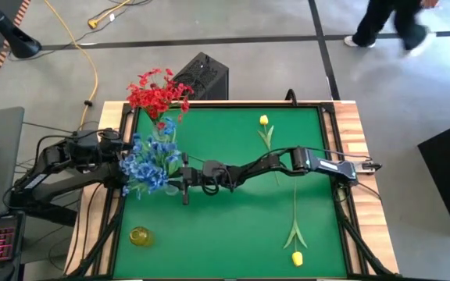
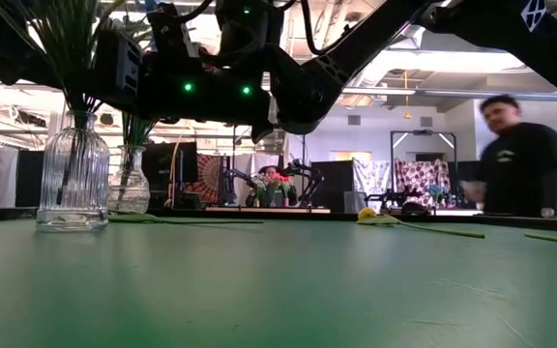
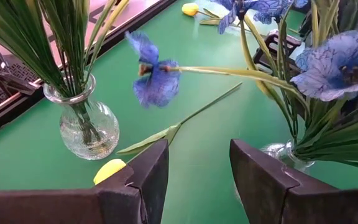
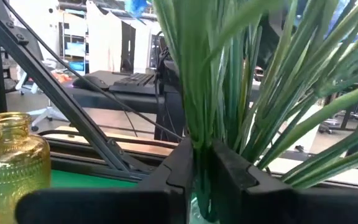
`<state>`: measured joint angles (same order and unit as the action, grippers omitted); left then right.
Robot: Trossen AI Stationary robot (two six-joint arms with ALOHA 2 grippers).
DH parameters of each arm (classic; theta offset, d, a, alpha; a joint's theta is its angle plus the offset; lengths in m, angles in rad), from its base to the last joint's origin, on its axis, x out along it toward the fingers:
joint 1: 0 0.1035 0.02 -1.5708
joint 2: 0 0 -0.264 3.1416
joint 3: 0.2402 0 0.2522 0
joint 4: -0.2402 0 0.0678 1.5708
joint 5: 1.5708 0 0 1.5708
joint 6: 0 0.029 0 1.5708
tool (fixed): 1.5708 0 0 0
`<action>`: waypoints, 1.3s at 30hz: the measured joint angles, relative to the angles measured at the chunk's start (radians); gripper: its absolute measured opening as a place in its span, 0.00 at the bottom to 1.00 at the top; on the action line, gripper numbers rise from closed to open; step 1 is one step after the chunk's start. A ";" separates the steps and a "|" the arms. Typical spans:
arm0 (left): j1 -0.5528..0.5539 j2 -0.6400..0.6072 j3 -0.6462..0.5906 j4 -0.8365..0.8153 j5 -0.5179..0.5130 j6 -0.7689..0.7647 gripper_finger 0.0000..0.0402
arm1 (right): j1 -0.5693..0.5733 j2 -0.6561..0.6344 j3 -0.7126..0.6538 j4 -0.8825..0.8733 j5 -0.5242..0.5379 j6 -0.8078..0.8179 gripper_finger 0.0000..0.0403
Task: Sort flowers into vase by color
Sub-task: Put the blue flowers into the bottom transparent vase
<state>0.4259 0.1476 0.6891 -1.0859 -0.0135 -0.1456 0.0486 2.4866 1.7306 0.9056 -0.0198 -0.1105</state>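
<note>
High view: the right gripper [image 1: 180, 184] reaches across the green bench [image 1: 233, 226] to the blue flowers [image 1: 148, 162] standing in a vase near the left edge, with the left gripper [image 1: 123, 160] just beside the same bunch. The red flowers [image 1: 156, 94] stand at the far left corner; a yellow vase [image 1: 140, 236] sits empty near the front left; two yellow tulips [image 1: 265, 125] [image 1: 296, 254] lie loose on the bench. Risk, as judged: both arms crowd one vase, so a sideways pull could tip it or drag stems out. Low view: two clear glass vases [image 2: 73, 179] [image 2: 130, 186] stand upright holding green stems; a person stands beyond the bench. Left wrist view: the left jaws are open and empty; a round glass vase [image 3: 88, 123] holds stems, a blue bloom [image 3: 154, 78] droops sideways on a bent stem, and could snag. Right wrist view: the right jaws are still part open at a bundle of green stems [image 4: 202, 93] of the blue flowers; the yellow vase [image 4: 11, 158] stands nearby, empty as far as visible.
</note>
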 joint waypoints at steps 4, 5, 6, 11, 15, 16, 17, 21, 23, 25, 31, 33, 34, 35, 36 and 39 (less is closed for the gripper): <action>0.000 0.000 0.000 0.000 0.000 0.000 0.39 | -0.001 0.000 0.000 -0.013 -0.001 -0.003 0.21; 0.000 0.000 0.000 0.000 0.000 0.000 0.39 | -0.001 0.000 0.000 -0.016 -0.001 -0.003 0.22; 0.000 0.000 0.000 0.000 0.000 0.000 0.39 | -0.001 0.000 0.000 -0.018 -0.001 -0.003 0.23; 0.000 0.000 0.000 0.000 0.000 0.002 0.39 | -0.001 0.000 0.000 -0.020 -0.002 -0.003 0.30; 0.000 0.000 0.000 0.000 0.008 0.003 0.39 | -0.001 -0.014 0.000 -0.077 -0.003 -0.003 0.39; 0.000 0.000 0.000 0.000 0.008 0.003 0.39 | -0.001 -0.026 0.000 -0.118 -0.003 -0.002 0.41; 0.000 0.000 0.000 0.000 0.008 0.003 0.39 | -0.001 -0.039 0.000 -0.166 -0.004 -0.003 0.44; 0.000 0.000 0.000 0.000 0.008 0.005 0.39 | -0.001 -0.110 0.000 -0.393 -0.004 0.003 0.52; 0.000 0.000 0.000 0.000 0.008 0.006 0.39 | -0.003 -0.149 0.000 -0.508 -0.004 0.005 0.56; 0.000 0.000 0.000 0.000 0.008 0.006 0.39 | -0.004 -0.185 0.000 -0.602 -0.004 0.006 0.58; 0.000 0.000 0.000 0.000 0.008 0.006 0.39 | -0.010 -0.277 -0.001 -0.807 -0.003 0.010 0.62; 0.000 0.000 0.000 0.000 0.008 0.006 0.39 | -0.013 -0.299 0.000 -0.851 -0.004 0.029 0.62; 0.000 0.000 0.000 0.000 0.008 0.006 0.39 | -0.017 -0.306 0.000 -0.875 -0.004 0.037 0.62; 0.000 0.000 0.000 0.000 0.008 0.006 0.39 | -0.019 -0.311 0.000 -0.897 -0.004 0.040 0.62; 0.000 0.000 0.000 0.000 0.008 0.006 0.39 | -0.022 -0.311 0.000 -0.914 -0.004 0.040 0.62; 0.000 0.000 0.000 0.000 0.008 0.006 0.39 | -0.028 -0.310 -0.001 -0.953 -0.004 0.036 0.62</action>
<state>0.4255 0.1478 0.6888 -1.0859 -0.0055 -0.1398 0.0206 2.1765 1.7298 -0.0469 -0.0238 -0.0750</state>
